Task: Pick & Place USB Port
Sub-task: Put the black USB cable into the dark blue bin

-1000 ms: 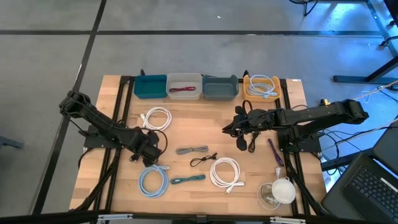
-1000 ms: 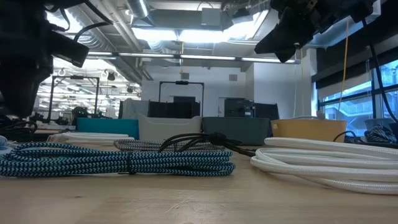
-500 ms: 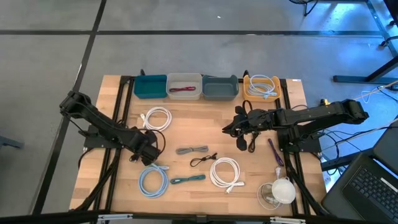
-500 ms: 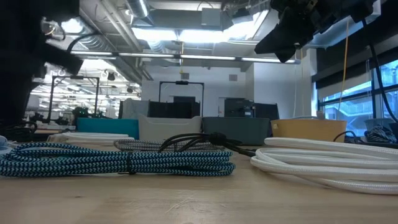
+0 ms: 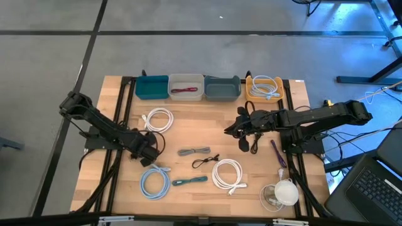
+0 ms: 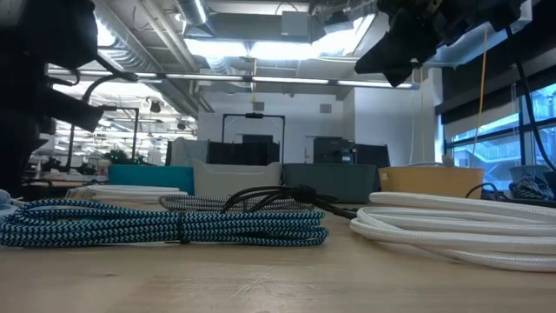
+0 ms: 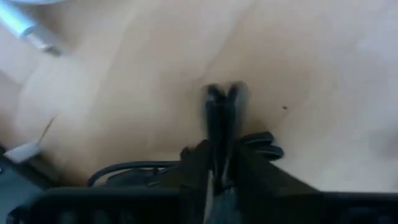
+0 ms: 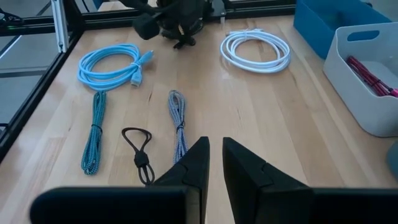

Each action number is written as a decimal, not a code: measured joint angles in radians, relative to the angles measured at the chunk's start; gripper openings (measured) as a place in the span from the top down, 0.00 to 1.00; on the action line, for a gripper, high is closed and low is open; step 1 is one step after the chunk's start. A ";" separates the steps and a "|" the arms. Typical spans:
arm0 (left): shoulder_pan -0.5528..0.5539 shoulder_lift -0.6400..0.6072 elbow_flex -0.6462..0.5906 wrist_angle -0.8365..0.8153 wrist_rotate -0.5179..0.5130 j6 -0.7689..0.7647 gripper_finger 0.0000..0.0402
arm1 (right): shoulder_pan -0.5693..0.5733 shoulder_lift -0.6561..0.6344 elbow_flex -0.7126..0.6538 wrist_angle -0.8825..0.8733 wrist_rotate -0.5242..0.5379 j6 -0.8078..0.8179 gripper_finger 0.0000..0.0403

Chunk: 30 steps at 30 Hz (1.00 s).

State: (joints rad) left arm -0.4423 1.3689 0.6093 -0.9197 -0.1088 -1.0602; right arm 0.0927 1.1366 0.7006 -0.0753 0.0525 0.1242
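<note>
Several coiled or bundled USB cables lie on the wooden table: a white coil (image 5: 157, 119), a grey braided bundle (image 5: 193, 151), a small black loop (image 5: 204, 162), a second white coil (image 5: 227, 174), a light-blue coil (image 5: 155, 182) and a teal braided bundle (image 5: 190, 181). My left gripper (image 5: 149, 156) is low over the table's left part, shut on a black cable (image 7: 264, 144). My right gripper (image 5: 242, 132) hangs raised right of the middle, shut with nothing between its fingers (image 8: 199, 158). My left gripper has the black cable between its two fingers (image 7: 214, 99), which come at it from above, pointing down at the table. Cable loops (image 7: 124, 169) come out on both sides behind the fingertips. Which part of the cable it has is hidden by the fingers.
Along the far edge stand a teal bin (image 5: 152, 86), a white bin (image 5: 186, 80) holding a red cable, a grey bin (image 5: 222, 88) and a yellow bin (image 5: 264, 80) holding a pale cable. A white cup (image 5: 286, 191) and a purple cable (image 5: 276, 152) lie near the right edge.
In the low view the left arm's dark parts have sunk lower toward the table. The right arm and the cables on the table have kept still.
</note>
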 joint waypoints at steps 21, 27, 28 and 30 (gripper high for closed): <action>0.027 -0.134 0.198 0.410 -0.426 0.717 0.97 | 0.000 0.000 0.000 0.005 -0.001 -0.012 0.88; 0.168 -0.135 0.198 0.804 -0.332 1.152 0.97 | 0.000 0.000 0.000 0.016 -0.001 -0.041 0.88; 0.204 -0.134 0.198 0.873 -0.273 1.210 0.97 | 0.000 0.000 0.000 0.023 -0.002 -0.052 0.88; 0.280 -0.120 0.198 1.012 -0.138 1.302 0.97 | 0.000 0.000 0.000 0.044 -0.004 -0.056 0.88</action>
State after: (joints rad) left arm -0.1618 1.2484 0.8070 0.0922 -0.2466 0.2422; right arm 0.0929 1.1366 0.7006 -0.0314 0.0486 0.0681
